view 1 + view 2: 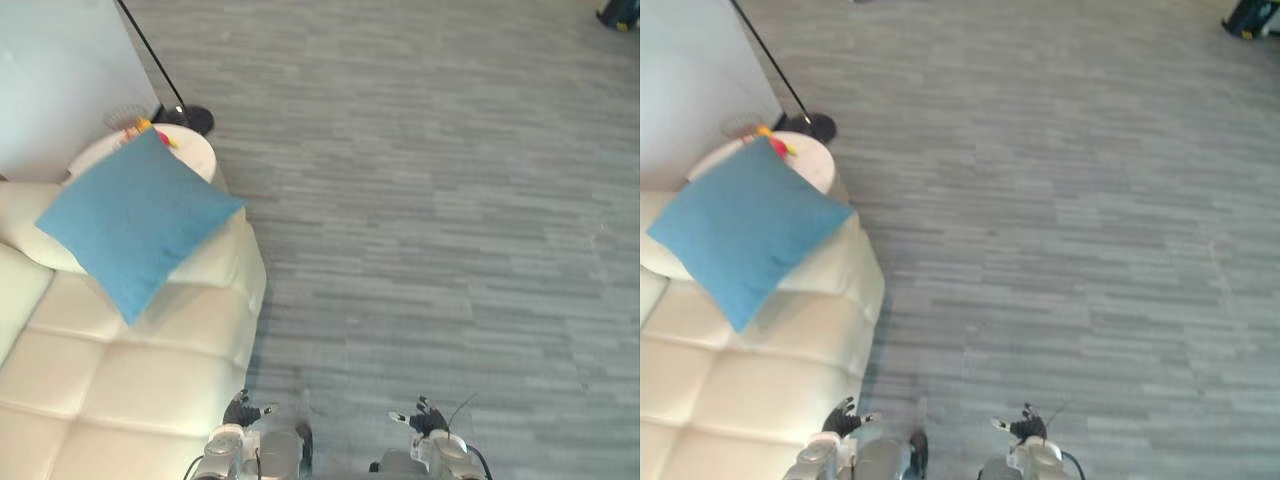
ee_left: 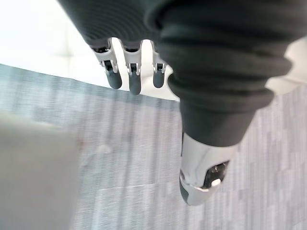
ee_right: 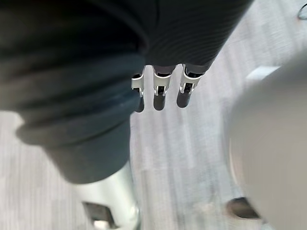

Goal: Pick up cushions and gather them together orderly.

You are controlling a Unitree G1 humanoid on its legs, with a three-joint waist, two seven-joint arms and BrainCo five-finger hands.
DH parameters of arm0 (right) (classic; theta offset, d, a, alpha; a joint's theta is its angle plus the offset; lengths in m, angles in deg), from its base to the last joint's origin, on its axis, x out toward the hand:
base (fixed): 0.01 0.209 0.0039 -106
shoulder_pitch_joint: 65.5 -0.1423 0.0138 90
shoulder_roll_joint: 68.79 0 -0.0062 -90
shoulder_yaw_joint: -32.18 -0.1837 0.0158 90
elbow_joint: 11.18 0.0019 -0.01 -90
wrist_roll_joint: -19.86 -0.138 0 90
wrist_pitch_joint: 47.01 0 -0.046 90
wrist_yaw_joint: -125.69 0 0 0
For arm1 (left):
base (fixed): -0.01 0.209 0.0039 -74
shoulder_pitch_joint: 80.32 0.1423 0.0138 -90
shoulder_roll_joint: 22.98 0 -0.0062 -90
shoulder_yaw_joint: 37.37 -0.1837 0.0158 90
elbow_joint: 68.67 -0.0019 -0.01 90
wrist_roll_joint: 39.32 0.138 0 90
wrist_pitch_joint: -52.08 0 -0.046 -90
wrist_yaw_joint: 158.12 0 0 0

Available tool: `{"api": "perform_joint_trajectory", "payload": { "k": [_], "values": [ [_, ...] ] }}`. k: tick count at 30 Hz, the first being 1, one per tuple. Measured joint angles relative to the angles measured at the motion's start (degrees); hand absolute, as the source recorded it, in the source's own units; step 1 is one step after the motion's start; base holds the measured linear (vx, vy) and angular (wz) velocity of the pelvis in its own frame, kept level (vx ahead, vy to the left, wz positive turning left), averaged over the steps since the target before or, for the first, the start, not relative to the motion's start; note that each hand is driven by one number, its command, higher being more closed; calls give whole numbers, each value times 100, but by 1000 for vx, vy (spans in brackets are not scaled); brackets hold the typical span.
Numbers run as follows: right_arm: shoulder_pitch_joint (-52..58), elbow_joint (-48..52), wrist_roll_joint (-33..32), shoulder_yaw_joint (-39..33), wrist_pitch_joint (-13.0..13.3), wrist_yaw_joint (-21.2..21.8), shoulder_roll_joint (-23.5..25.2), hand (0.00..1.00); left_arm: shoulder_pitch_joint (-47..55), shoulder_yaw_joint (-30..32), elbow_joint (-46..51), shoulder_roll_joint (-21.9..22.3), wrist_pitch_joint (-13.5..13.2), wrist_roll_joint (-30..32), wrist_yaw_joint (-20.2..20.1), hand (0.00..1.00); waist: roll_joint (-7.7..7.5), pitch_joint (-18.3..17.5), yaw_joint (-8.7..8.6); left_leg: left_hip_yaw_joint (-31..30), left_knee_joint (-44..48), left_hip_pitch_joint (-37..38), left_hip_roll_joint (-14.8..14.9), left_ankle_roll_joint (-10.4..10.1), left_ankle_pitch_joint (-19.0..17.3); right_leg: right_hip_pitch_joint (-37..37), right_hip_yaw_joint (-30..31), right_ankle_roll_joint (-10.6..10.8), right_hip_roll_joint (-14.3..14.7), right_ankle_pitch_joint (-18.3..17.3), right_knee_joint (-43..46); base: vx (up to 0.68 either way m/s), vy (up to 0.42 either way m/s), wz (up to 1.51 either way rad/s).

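A square blue fabric cushion (image 1: 135,220) sits diamond-wise at ten o'clock, propped on the rounded arm of a cream quilted leather sofa (image 1: 120,385). The left hand (image 1: 240,412) at seven o'clock and the right hand (image 1: 428,420) at five hang over striped grey carpet (image 1: 450,200), fingers straight, holding nothing.

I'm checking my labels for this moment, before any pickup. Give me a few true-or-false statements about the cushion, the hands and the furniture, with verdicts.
1. The blue cushion rests on the cream sofa. True.
2. The left hand grips the cushion. False: it hangs open and empty beside the sofa's near corner.
3. The right hand is open and holds nothing. True.
4. The black lamp base stands on the sofa. False: it stands on the grey floor, beyond the round white table.
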Motion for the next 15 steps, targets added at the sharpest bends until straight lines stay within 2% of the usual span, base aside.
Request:
{"api": "perform_joint_trajectory", "payload": {
  "k": [1, 2, 4, 5, 6, 7, 9, 10, 11, 12, 13, 15],
  "values": [
    [-29, 2, -1, -1, 25, 2, -18, 0, -11, -1, 5, 32, -3, 1, -1, 0, 30, 18, -17, -113, -54, 84, 61, -1, -25, -188, 46, 0, 97, 31, -425, 391, -124, 101],
    [-52, 3, -1, -8, 39, 2, -40, 0, -21, 4, 12, 58, -5, 0, 0, 0, 53, 37, -21, -303, -84, 181, 177, -52, -117, -415, 261, 23, 271, 210, -1067, 319, -140, 86],
    [-28, -12, -3, -10, 35, -2, -35, 0, -1, 48, 15, 38, -13, -1, 2, 0, 2, 26, -23, -638, -80, 337, 286, -208, -335, -589, 673, 93, 423, 777, -2067, 422, -278, 94],
    [40, -17, 1, -14, 32, 1, -38, 0, 23, 101, 12, 26, -16, 0, 5, 0, -60, 14, -21, -872, 21, 405, 298, -320, -559, -584, 946, 113, 431, 1286, -2386, 539, -443, 110],
    [95, -22, 2, -67, 26, 0, -48, 0, 41, 146, 8, 77, -18, 1, 9, 0, -41, -15, -53, -1152, 146, 500, 385, -396, -759, -481, 951, 4, 510, 1496, -2116, 448, -394, 102],
    [122, -21, 2, -92, 20, -5, -94, 0, 73, 228, 23, 151, -35, 3, 4, 0, 54, -71, -43, -1275, 228, 503, 491, -405, -778, -479, 824, -5, 531, 1243, -1956, 458, -380, 93],
    [178, 4, 1, -235, 24, -1, -119, 0, 138, 495, 78, 323, -35, 7, 3, 0, 220, -185, -45, -1377, 1010, 107, 563, -500, -725, -422, 350, -225, 455, 853, -1689, 459, -350, 93],
    [186, 36, -5, -245, 22, -1, -148, 0, 133, 616, 122, 351, -29, 4, 3, 0, 266, -172, -82, -1252, 1674, -231, 645, -655, -645, -276, 139, -275, 419, 751, -1734, 398, -290, 100],
    [208, 61, -5, -261, 17, -12, -159, 0, 120, 757, 168, 421, -27, 4, 2, 0, 314, -159, -97, -1017, 2427, -598, 762, -928, -479, -77, -55, -327, 429, 687, -1839, 386, -255, 101],
    [260, 130, -12, -253, -5, -31, -158, 0, 129, 835, 267, 465, -28, 4, 7, 0, 319, -118, -75, -456, 3324, -1024, 1099, -1000, -460, 313, -311, -426, 495, 622, -2046, 368, -214, 103],
    [311, 189, -29, -241, -13, -44, -109, 0, 121, 830, 321, 448, -28, 5, 1, 0, 323, -115, -60, 44, 3764, -1222, 1366, -951, -486, 708, -502, -456, 511, 601, -2244, 347, -194, 96],
    [324, 225, -62, -248, -7, -48, -5, 0, 119, 718, 372, 428, -34, 7, 5, 0, 204, -134, -13, 787, 3641, -1441, 1534, -787, -576, 1260, -824, -456, 434, 601, -2617, 288, -140, 81]
  ]
}}
